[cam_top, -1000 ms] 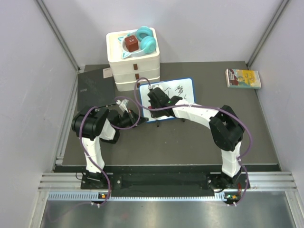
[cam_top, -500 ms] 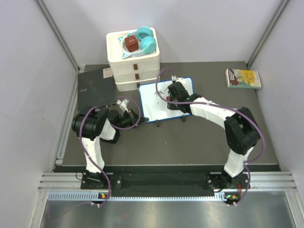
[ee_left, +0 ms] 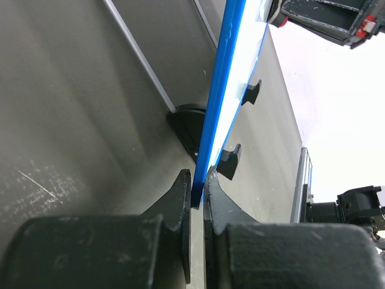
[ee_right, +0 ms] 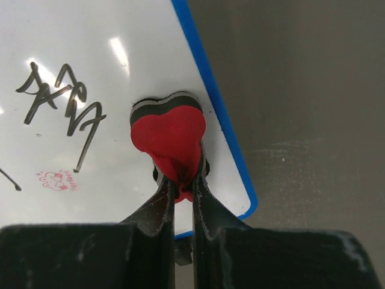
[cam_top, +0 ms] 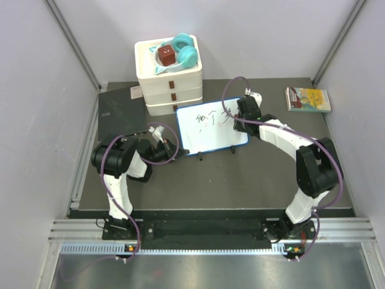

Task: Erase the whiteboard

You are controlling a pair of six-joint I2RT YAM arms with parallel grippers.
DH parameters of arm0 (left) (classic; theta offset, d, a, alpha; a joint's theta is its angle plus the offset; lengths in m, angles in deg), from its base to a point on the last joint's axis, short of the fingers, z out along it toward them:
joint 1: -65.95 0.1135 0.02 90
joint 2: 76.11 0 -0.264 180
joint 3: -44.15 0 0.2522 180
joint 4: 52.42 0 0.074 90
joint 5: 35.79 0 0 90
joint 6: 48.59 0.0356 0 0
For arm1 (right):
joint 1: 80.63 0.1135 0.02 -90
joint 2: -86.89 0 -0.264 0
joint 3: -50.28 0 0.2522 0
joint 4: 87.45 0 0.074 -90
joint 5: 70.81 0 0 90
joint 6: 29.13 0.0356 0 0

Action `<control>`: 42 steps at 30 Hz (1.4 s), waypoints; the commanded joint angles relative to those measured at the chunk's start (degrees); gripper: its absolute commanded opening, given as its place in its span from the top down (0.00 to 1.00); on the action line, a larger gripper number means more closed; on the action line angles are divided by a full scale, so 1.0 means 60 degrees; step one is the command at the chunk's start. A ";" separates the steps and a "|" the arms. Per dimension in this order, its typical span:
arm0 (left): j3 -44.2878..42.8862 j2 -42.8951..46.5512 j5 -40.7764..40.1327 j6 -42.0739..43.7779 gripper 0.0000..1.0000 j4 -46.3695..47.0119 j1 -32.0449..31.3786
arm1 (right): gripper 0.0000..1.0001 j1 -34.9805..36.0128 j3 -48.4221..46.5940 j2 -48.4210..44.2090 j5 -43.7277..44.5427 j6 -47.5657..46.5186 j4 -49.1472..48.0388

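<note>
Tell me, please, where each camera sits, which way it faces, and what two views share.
Top external: fixed above and behind the arm bases, looking down on the table; both arms show, meeting at the whiteboard.
Left wrist: on the left arm, low, looking along the board's blue edge; the left fingers pinch that edge.
Right wrist: on the right arm, looking down on the board's face; the right fingers hold a red heart-shaped eraser on it.
Shared: both wrist views show the blue frame.
</note>
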 commanded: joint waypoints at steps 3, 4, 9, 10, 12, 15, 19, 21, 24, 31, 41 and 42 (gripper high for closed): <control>0.0337 -0.0275 -0.1128 0.0417 1.00 -0.2100 0.0122 | 1.00 -0.0716 0.0494 0.0480 0.0871 -0.0346 -0.0288; 0.0322 -0.0276 -0.1114 0.0417 1.00 -0.2085 0.0137 | 1.00 -0.0716 0.0480 0.0480 0.0812 -0.0360 -0.0273; 0.0337 -0.0261 -0.1157 0.0446 1.00 -0.2129 0.0123 | 1.00 -0.0614 0.0553 0.0247 0.0271 -0.0521 -0.0536; 0.0337 -0.0246 -0.1158 0.0432 1.00 -0.2129 0.0122 | 1.00 -0.0555 0.0524 0.0202 0.0211 -0.0638 -0.0580; 0.0337 -0.0246 -0.1172 0.0446 1.00 -0.2129 0.0137 | 1.00 -0.0438 0.0494 0.0100 -0.0008 -0.0770 -0.0668; 0.0337 -0.0246 -0.1187 0.0446 1.00 -0.2173 0.0137 | 1.00 -0.0116 0.0334 0.0012 -0.0199 -0.1092 -0.0727; 0.0322 -0.0246 -0.1128 0.0505 1.00 -0.2231 0.0123 | 1.00 0.0571 -0.0090 0.0011 -0.0111 -0.1721 -0.0596; 0.0337 -0.0188 -0.1187 0.0549 1.00 -0.2304 0.0122 | 1.00 0.0704 -0.0383 0.0114 -0.0550 -0.1869 -0.0508; 0.0366 -0.0173 -0.1187 0.0549 1.00 -0.2276 0.0122 | 1.00 0.0910 -0.0822 0.0494 -0.0990 -0.2117 -0.0187; 0.0410 -0.0144 -0.1201 0.0549 1.00 -0.2232 0.0122 | 1.00 0.1758 -0.1643 0.1270 -0.1385 -0.2455 0.0342; 0.0498 -0.0100 -0.1245 0.0563 1.00 -0.2158 0.0093 | 1.00 0.3941 -0.4425 0.3174 -0.0859 -0.2690 0.1689; 0.0484 -0.0100 -0.1245 0.0549 1.00 -0.2144 0.0093 | 1.00 0.4247 -0.4863 0.3538 -0.0801 -0.2704 0.1806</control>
